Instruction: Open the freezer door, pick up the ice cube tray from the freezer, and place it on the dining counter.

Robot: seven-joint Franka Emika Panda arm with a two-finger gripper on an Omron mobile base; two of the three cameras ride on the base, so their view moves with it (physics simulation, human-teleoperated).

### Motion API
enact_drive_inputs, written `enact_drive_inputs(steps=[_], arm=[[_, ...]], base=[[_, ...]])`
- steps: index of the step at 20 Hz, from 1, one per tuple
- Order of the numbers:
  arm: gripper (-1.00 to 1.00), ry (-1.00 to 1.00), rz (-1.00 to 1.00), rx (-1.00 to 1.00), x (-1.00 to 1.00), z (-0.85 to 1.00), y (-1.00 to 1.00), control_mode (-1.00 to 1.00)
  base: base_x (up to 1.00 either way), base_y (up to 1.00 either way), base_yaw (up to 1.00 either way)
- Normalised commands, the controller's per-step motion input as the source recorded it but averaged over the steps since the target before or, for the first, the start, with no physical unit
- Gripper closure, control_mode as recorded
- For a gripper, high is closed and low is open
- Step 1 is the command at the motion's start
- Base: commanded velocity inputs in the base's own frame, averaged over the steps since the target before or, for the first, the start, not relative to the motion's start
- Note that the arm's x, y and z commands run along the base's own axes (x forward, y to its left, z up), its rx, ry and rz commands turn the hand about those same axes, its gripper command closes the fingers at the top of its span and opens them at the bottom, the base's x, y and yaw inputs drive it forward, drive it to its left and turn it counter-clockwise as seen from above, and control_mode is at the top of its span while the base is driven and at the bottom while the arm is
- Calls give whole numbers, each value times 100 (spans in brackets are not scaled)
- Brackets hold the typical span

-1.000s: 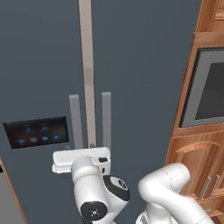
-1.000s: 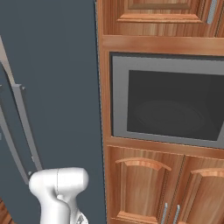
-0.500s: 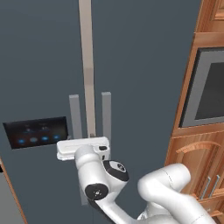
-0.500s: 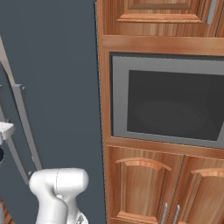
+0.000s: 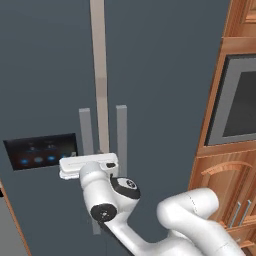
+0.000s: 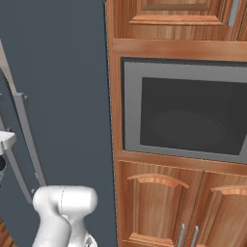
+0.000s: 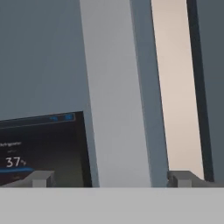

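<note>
The freezer door is the left dark slate door and it is closed, so the freezer's inside and the ice cube tray are hidden. Its black dispenser panel glows blue, and also appears at the left of the hand view. The door's long grey bar handle stands upright beside the pale seam between the doors. My gripper is raised in front of this handle, just right of the panel. In the hand view my gripper is open, with the handle standing between the two fingertips, which are apart from it. The dining counter is out of view.
The plain dark door with its own bar handle stands right of the seam. Further right, a tall wooden cabinet holds a built-in microwave, with wooden cupboard doors below. My white arm rises close to the doors.
The hand has risen along the freezer door's handle. The jaws have stayed wide. Both doors are unmoved.
</note>
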Motion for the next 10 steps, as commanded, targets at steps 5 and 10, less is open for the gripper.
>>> enact_drive_inputs(steps=[5,10], arm=[[-100,0,0,0,8,0,15,-100],[-100,0,0,0,28,0,0,-100]], base=[[0,0,0],[0,0,0]])
